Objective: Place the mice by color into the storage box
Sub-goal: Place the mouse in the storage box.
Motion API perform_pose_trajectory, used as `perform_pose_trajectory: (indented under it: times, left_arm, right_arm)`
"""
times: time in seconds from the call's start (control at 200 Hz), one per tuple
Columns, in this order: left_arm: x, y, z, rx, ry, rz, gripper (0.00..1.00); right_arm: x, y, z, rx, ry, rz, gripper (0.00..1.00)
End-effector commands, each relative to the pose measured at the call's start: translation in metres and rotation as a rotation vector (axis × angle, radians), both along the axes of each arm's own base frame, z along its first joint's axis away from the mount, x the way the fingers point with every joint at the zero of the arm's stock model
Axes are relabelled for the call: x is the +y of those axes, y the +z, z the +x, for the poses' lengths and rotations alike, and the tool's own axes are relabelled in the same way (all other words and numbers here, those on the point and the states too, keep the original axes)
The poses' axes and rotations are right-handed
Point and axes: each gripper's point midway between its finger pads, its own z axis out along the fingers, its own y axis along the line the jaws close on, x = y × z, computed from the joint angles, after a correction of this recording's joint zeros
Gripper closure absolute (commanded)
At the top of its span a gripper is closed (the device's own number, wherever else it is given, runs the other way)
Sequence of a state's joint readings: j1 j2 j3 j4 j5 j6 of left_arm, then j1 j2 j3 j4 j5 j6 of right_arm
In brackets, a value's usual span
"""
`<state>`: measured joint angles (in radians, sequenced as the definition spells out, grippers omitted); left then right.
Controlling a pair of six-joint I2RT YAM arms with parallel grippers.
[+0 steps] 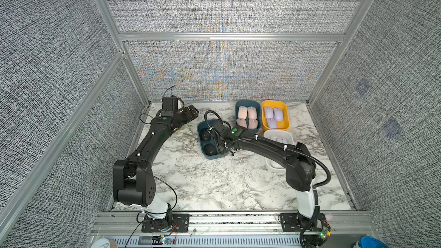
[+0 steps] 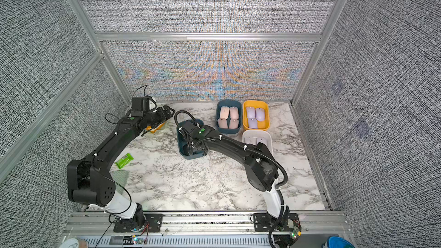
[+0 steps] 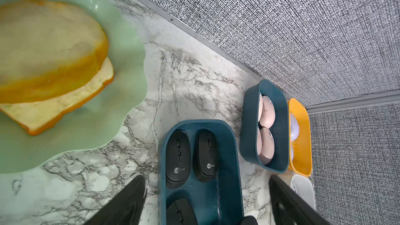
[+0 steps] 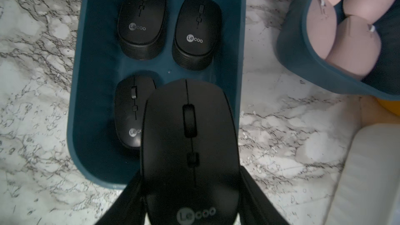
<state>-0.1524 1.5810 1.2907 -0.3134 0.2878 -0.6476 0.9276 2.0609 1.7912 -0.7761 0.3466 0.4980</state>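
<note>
- Left wrist view is showing the left gripper hanging with its jaws spread wide and nothing between them. In both top views it's parked at the upper left of the table, so it isn't getting in anyone's way.
- Right by it the bread loaf is sitting on a green plate. A green snack bar is lying at left centre in a top view, and neither is blocking anything.
- Moving right, the right gripper is clamping the fourth black mouse by its sides. It's hovering over the lower end of the dark blue bin in the right wrist frame.
- Three black mice are already lying in there, and the held one is overlapping the lower-left one in the picture. My guess is that dropped from here it's risking landing on that neighbour, or clipping the rim and tipping out.
- That shell is looking slick too, so I'm thinking it could slip early, and a nudged bin could skid on the marble.
- Further right, pink mice are filling a second blue bin and lilac mice are filling the yellow bin. White mice are sitting in the white bin, partly hidden under the right arm.
</note>
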Motion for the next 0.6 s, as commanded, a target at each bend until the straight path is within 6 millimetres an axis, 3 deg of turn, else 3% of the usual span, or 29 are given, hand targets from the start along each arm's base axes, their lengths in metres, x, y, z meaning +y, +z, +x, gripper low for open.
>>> perform_pose_trajectory:
  times: [0.0, 0.155, 0.59]
  left_arm:
    - [0.001, -0.002, 0.003, 0.000, 0.000, 0.007, 0.10]
    - [-0.001, -0.005, 0.003, 0.011, -0.008, -0.005, 0.10]
    - [0.000, -0.006, 0.003, 0.013, -0.008, -0.011, 0.10]
  right_arm:
    - [0.009, -0.016, 0.004, 0.041, 0.009, 0.001, 0.51]
    - [0.010, -0.041, 0.012, 0.066, -0.028, -0.021, 0.51]
    - [0.003, -0.075, 0.018, 0.112, -0.110, -0.078, 0.48]
